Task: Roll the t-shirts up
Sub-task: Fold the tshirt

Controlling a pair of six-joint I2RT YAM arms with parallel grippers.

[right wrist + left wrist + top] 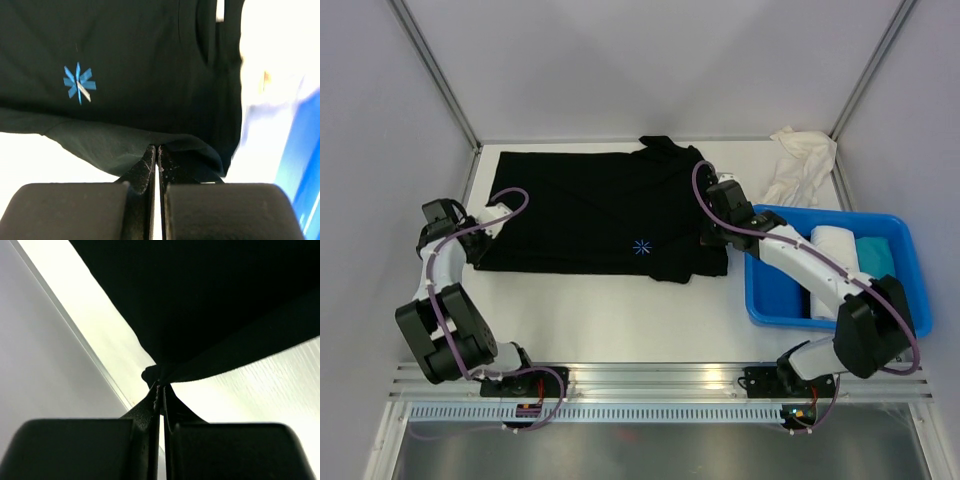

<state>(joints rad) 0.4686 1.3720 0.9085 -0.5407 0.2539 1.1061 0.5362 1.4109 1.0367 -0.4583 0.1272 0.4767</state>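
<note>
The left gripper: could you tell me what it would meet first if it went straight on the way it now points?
Most likely the black t-shirt: the left gripper is shut on its edge, and more of that cloth lies directly ahead, though depth is unclear.

White arms (800, 262) carry purple cables (433, 300); gripper fingers (142, 175) seem black.

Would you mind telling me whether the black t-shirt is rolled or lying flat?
Lying flat: the black t-shirt is spread across the table, no roll visible.
</note>
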